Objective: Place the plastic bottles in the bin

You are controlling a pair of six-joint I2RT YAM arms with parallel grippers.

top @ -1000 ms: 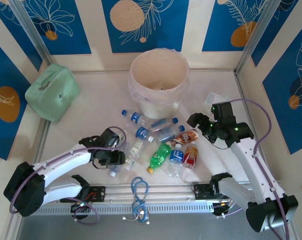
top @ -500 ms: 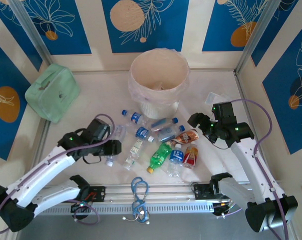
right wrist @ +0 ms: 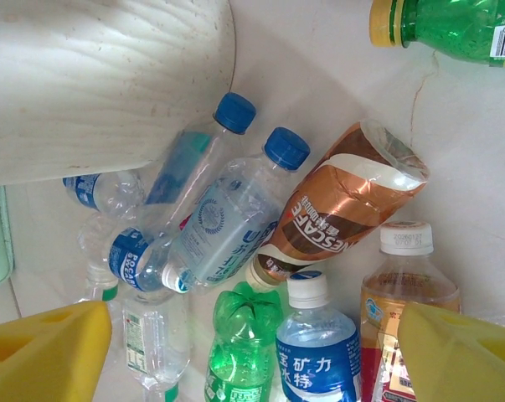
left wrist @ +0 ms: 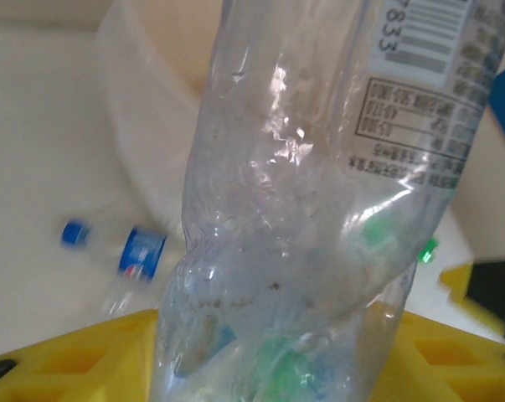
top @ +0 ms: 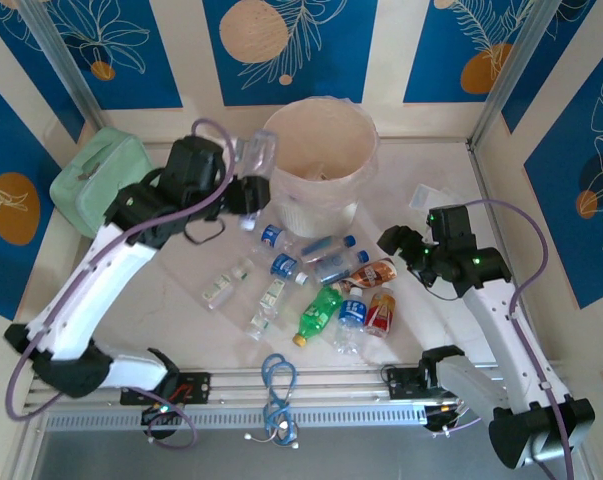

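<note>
Jaws of the left arm [top: 247,192] gripped a clear bottle [top: 260,152], roughly on end, just off the rim of the bin [top: 321,210] on the side toward the left edge of the table [top: 176,275], while those of the right arm [top: 401,243] stood open over the loose bottles [top: 326,308].

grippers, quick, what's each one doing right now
Left gripper: shut on a clear bottle.
Right gripper: open, holding nothing.

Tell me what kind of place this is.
Probably a robot lab's staged work cell: two arms bolted to a rail at the table edge, blue-patterned panels boxing it in, and bottles scattered before a lined bin.
</note>
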